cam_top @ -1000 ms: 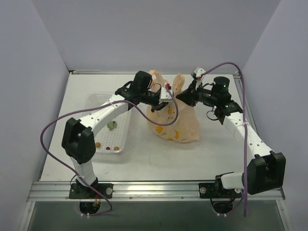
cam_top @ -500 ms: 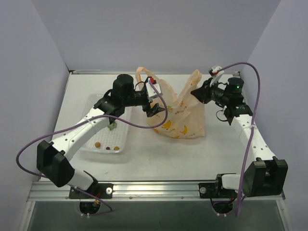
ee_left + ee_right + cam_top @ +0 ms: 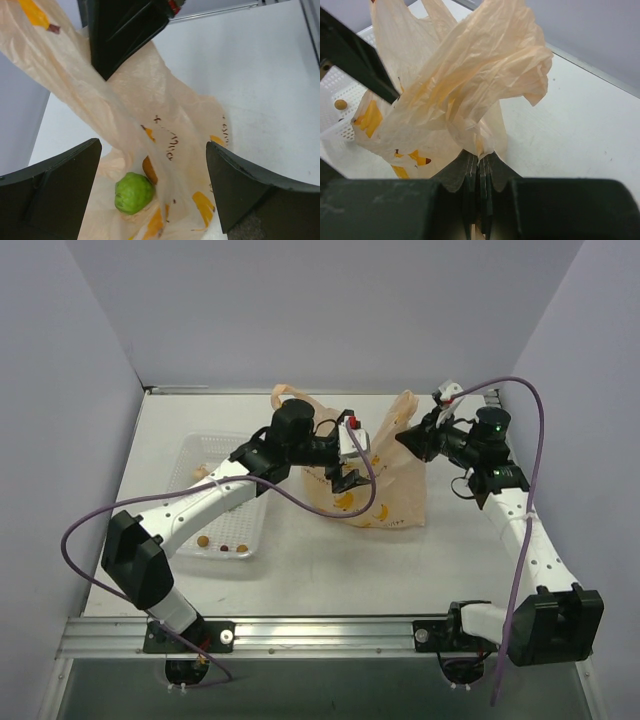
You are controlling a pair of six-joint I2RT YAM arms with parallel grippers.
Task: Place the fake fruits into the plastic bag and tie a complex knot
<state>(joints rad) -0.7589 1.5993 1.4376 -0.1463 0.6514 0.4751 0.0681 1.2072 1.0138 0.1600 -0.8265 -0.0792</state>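
The peach plastic bag [image 3: 385,495] with banana prints stands in the middle of the table. Through its film, the left wrist view shows a green round fruit [image 3: 133,192] and an orange fruit [image 3: 149,170] inside the bag [image 3: 125,115]. My left gripper [image 3: 350,468] hovers open over the bag's left side, its jaws [image 3: 154,150] wide apart with only loose film below them. My right gripper [image 3: 410,438] is shut on the bag's right handle [image 3: 485,75], pinching it at the fingertips [image 3: 480,162] and holding it up. The left handle [image 3: 288,398] stands free.
A white mesh tray [image 3: 190,455] lies left of the bag, under my left arm, with small brown bits [image 3: 203,539] at its near end. Its corner shows in the right wrist view [image 3: 335,95]. Grey walls enclose the table on three sides.
My left gripper opened and let go of the left handle, swung left, then came back over the bag. The right gripper pulled its handle to the right and kept hold.
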